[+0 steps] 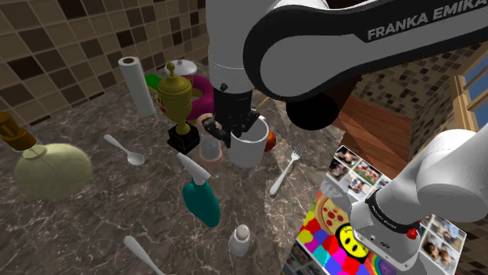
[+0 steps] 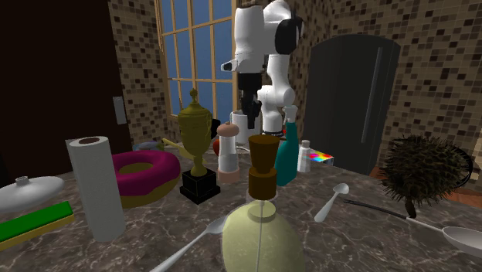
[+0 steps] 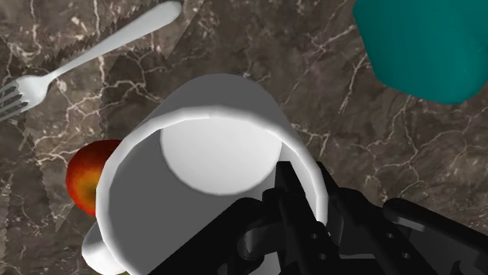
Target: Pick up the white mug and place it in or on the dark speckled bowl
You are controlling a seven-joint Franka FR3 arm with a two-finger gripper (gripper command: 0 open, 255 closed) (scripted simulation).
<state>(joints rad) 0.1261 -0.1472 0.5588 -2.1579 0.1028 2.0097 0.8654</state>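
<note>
My black gripper (image 1: 235, 134) is shut on the rim of the white mug (image 1: 249, 144). In the wrist view one finger sits inside the mug (image 3: 195, 148) and the other outside its wall, with the gripper (image 3: 309, 187) clasping the rim between them. The mug stays upright, mouth up, beside a red apple (image 3: 87, 176). Whether its base touches the marble I cannot tell. In the second exterior view the mug (image 2: 239, 121) hangs under the gripper (image 2: 246, 107), behind a shaker. A grey rounded thing (image 1: 184, 67) sits behind the gold trophy (image 1: 178, 100); I cannot tell if it is the bowl.
Around the mug stand the trophy, a pink ring (image 1: 205, 87), a small shaker (image 1: 209, 147), a teal bottle (image 1: 202, 197) and a fork (image 1: 285, 169). A paper towel roll (image 1: 137, 84), a spoon (image 1: 125, 150) and an olive flask (image 1: 51, 168) lie further along. The counter edge (image 1: 313, 205) drops off near the stand.
</note>
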